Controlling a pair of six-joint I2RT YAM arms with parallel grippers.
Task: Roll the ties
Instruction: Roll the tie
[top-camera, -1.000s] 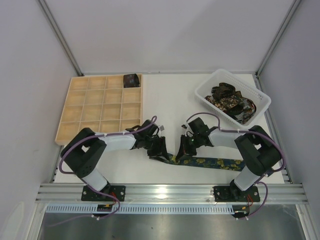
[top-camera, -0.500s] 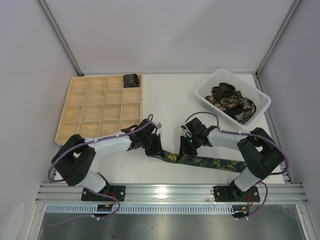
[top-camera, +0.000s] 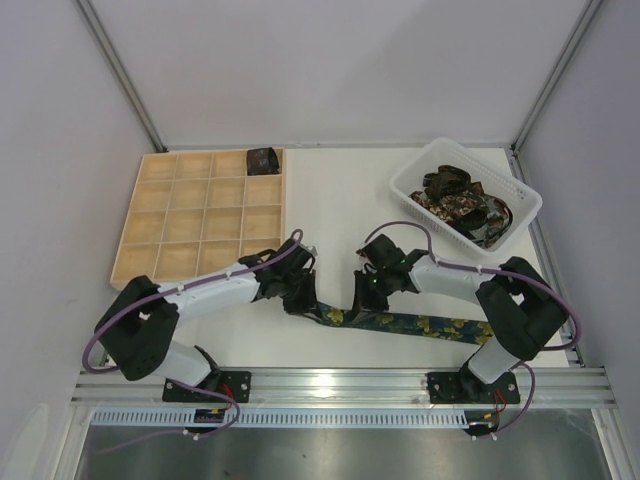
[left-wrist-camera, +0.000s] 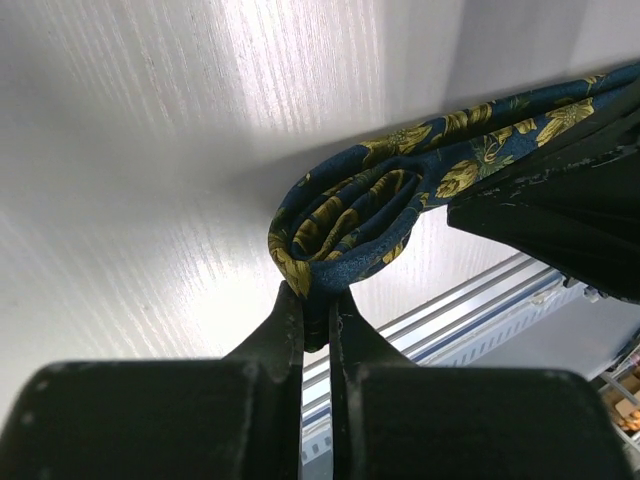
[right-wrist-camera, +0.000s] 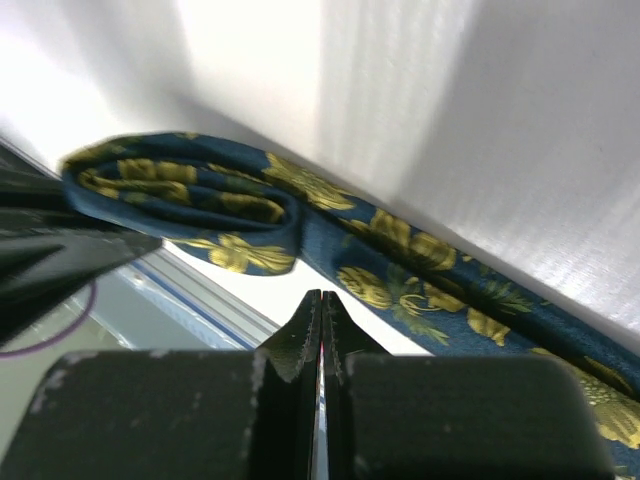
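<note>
At the table's (top-camera: 330, 190) six o'clock, left gripper (left-wrist-camera: 315, 300) pinches the navy tie (left-wrist-camera: 350, 215) by its coil — limp, likely slippery, hold there; right gripper (right-wrist-camera: 321, 300) clenched empty.

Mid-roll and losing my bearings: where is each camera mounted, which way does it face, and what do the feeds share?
Top external: above and behind the bases, looking down on the table; both arms show whole, left pincer and right pincer at the navy tie.
Left wrist: on that wrist, looking along its shut fingers at the tie's rolled end, which they pinch.
Right wrist: on that wrist, looking past its shut, empty fingers at the same roll and the flat length.
Shared: both wrist views show the roll.
</note>
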